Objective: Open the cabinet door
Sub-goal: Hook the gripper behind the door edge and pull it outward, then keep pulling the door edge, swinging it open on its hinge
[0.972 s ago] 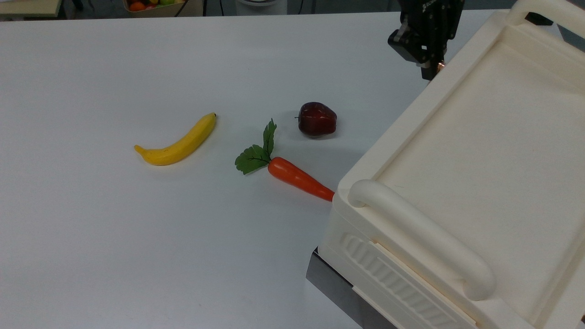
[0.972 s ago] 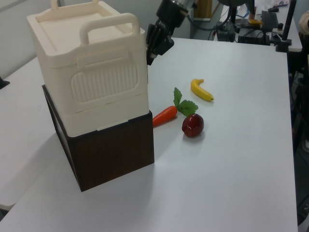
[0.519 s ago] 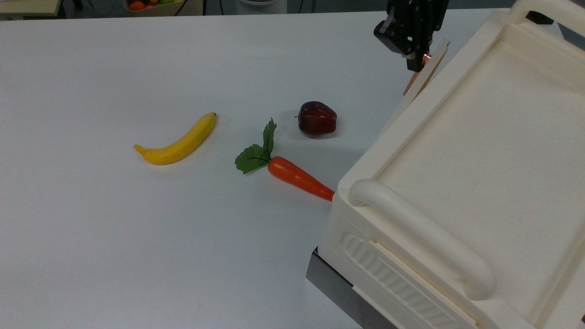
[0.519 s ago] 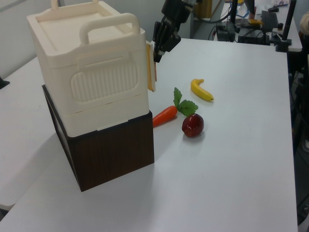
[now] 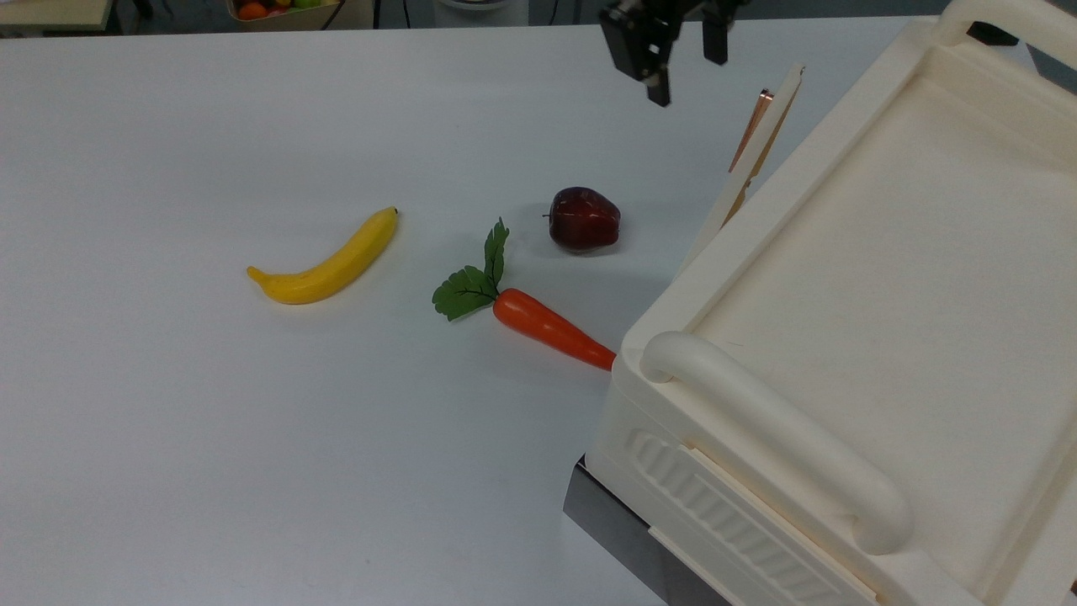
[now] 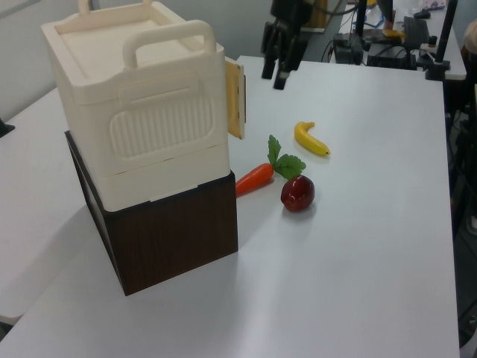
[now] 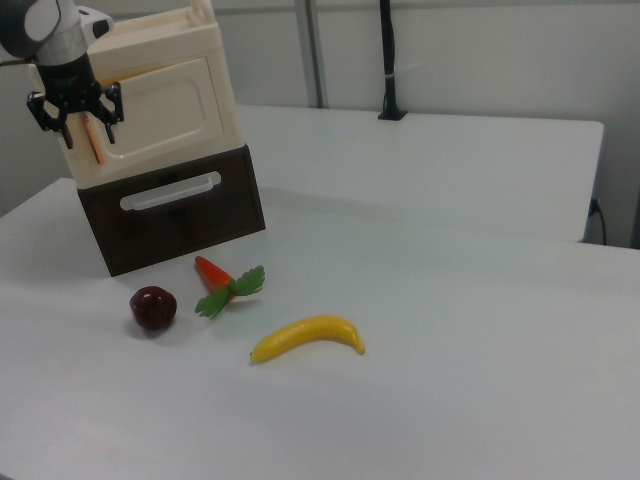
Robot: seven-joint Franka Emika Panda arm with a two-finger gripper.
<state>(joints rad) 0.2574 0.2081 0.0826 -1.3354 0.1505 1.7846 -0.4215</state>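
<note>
The cream cabinet (image 5: 883, 252) (image 6: 141, 97) (image 7: 160, 40) stands on a dark brown box. Its cabinet door (image 5: 740, 168) (image 6: 235, 108) (image 7: 150, 110) is ajar, and the free edge with the copper strip (image 5: 760, 114) is swung out from the cabinet's side. My gripper (image 5: 686, 67) (image 6: 275, 73) (image 7: 78, 125) hangs open and holds nothing. It sits apart from the door, a little to the top view's left of the copper edge and above the table.
A dark red apple (image 5: 584, 219), a carrot with green leaves (image 5: 547, 328) and a banana (image 5: 328, 265) lie on the white table (image 5: 252, 463) beside the cabinet. The carrot's tip reaches the cabinet's corner. The dark brown box (image 6: 171, 239) has a drawer handle (image 7: 170, 192).
The door has swung from shut to ajar. My gripper, which was at the door's copper edge, has come off it, moved to the top view's left and opened.
</note>
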